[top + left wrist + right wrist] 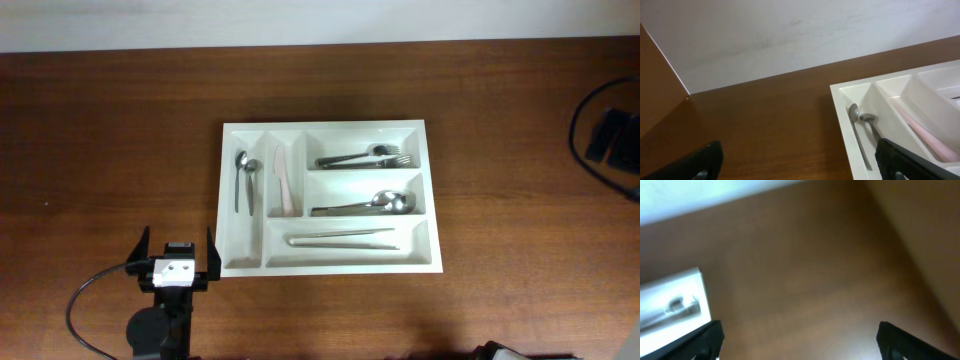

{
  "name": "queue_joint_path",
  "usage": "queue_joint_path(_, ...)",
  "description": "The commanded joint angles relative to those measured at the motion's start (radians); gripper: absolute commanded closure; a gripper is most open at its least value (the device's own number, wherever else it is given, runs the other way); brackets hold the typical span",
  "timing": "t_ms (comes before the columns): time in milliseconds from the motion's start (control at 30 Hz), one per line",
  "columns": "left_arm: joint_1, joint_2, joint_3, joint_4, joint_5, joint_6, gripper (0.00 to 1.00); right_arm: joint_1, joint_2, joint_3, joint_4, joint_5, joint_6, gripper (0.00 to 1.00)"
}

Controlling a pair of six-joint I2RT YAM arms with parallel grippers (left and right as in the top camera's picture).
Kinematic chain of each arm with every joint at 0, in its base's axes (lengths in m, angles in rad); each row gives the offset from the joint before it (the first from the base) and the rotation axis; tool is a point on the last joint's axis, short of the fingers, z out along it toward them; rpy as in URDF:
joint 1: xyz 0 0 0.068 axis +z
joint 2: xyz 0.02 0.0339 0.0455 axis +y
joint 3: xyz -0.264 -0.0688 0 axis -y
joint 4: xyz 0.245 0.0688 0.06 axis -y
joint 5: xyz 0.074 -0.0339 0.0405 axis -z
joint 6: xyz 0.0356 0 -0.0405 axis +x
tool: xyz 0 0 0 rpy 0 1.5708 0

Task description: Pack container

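A white cutlery tray (330, 132) sits mid-table, also in the left wrist view (845, 115) and the right wrist view (695, 280). It holds two small spoons (241, 178), a pink knife (283, 182), forks (365, 158), large spoons (365, 205) and metal tongs (345, 239). The small spoons (860, 131) and the pink knife (922, 134) also show in the left wrist view. My left gripper (178, 250) is open and empty, just left of the tray's front left corner; its fingers show in the left wrist view (800, 165). My right gripper (800, 342) is open and empty over bare wood, right of the tray.
The brown wooden table (100, 150) spreads all round the tray. My right gripper and its black cable hang in the air at the right edge. A pale wall (790, 35) runs behind the table's far edge.
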Motion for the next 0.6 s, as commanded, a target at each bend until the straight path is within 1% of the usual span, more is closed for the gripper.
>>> queue_joint_path(0,-0.004,-0.009,-0.004,-0.005,-0.014,0.005,0.01,0.006,-0.093,-0.091,0.12,-0.128,-0.002,0.01)
queue_joint_path(100,-0.004,-0.009,-0.004,-0.005,-0.014,0.005,0.01,0.007,-0.19,-0.22,0.288,-0.206,-0.002,0.01)
queue_joint_path(200,-0.004,-0.009,-0.004,-0.005,-0.014,0.004,0.01,0.015,-0.294,-0.359,0.421,-0.26,-0.002,0.01)
queue_joint_path(333,-0.004,-0.009,-0.004,-0.005,-0.014,0.004,0.01,0.055,-0.453,-0.555,0.583,-0.264,-0.002,0.01)
queue_joint_path(567,-0.004,-0.009,-0.004,-0.005,-0.014,0.005,0.01,0.166,-0.722,-0.829,0.837,-0.264,-0.002,0.01)
